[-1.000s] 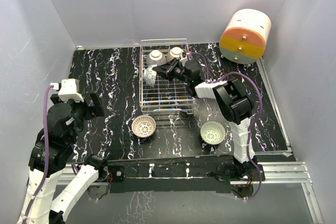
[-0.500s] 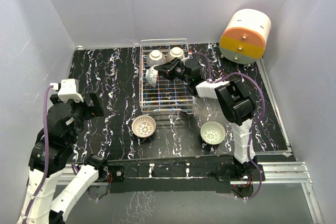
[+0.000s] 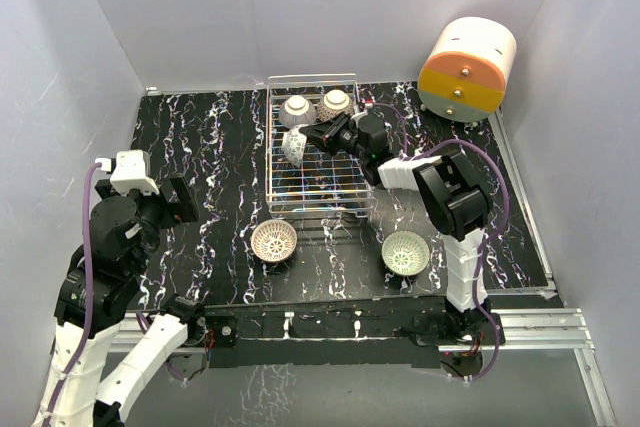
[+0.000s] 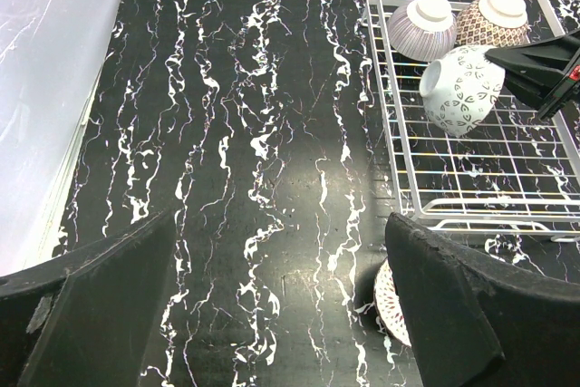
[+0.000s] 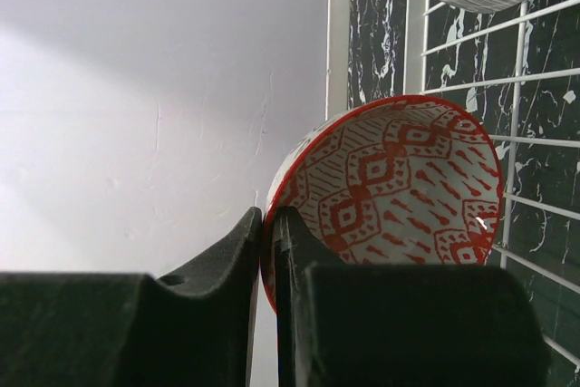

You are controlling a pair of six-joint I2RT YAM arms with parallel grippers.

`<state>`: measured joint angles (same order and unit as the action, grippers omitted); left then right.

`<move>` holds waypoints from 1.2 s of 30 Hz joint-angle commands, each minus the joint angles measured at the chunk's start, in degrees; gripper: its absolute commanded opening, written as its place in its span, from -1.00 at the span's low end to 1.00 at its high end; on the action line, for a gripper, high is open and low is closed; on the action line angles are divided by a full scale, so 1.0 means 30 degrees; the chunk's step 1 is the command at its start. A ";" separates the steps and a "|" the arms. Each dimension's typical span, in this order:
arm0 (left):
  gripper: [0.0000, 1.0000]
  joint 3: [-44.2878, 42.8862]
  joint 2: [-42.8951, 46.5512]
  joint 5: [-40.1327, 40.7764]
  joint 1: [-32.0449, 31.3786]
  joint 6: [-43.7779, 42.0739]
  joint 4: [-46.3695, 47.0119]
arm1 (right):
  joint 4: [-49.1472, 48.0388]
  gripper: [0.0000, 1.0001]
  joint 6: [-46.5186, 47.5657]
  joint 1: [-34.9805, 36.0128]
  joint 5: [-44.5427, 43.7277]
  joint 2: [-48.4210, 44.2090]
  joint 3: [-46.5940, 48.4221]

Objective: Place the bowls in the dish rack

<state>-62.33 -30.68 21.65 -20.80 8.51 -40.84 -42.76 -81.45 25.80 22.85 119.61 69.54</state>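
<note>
My right gripper (image 3: 312, 137) is shut on the rim of a bowl with a red-patterned inside (image 5: 399, 192). It holds the bowl (image 3: 294, 145) on its side over the left part of the silver wire dish rack (image 3: 345, 191). Two bowls (image 3: 297, 110) (image 3: 335, 103) lie upside down at the rack's far end. Two more bowls stand upright on the table: a white-lattice one (image 3: 274, 240) in front of the rack and another (image 3: 406, 252) at the front right. My left gripper (image 4: 272, 314) is open and empty above the bare table, left of the rack (image 4: 399, 160).
A cream-and-orange cylindrical drawer unit (image 3: 467, 68) stands at the back right. White walls enclose the black marbled table (image 3: 200, 137) on three sides. The right arm's forearm lies across the rack's right rim.
My right gripper has carried the red-patterned bowl a little to the right over the rack. The left arm has not moved.
</note>
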 commanded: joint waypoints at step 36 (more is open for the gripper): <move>0.94 0.0414 -0.0781 -0.0597 -0.0084 0.0121 0.0873 | 1.0509 -0.13 0.8061 -0.1245 -0.3834 -0.2341 0.1121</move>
<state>-61.32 -32.95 20.23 -20.80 8.80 -39.03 -17.08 -61.87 23.24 17.12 116.31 69.71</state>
